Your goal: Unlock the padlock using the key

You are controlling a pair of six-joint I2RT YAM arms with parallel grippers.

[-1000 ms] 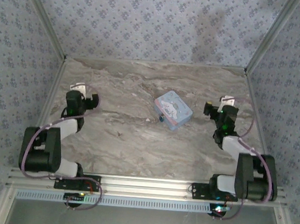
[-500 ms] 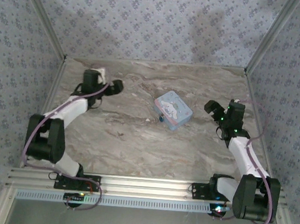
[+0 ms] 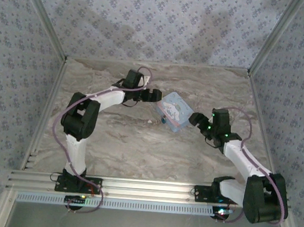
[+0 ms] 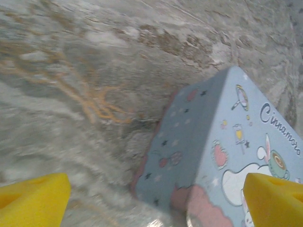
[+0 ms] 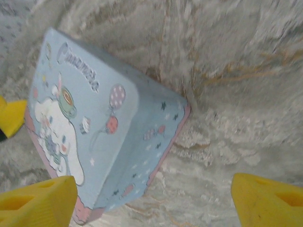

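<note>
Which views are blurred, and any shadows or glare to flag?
Top external: evenly lit, fairly sharp, soft arm shadows on the back wall, padlock tiny. Left wrist: marble table smeared, tin print legible. Right wrist: soft overall, tin lettering blurry, dark shadow under its edge. No strong glare.

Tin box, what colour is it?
The tin box is pale blue, cartoon-printed; clearest in right wrist view.

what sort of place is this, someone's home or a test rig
Most likely a purpose-built robot test cell, not a home: the left arm and right arm are bolted to an aluminium rail edging a marble-patterned table, boxed in by patterned walls.
</note>
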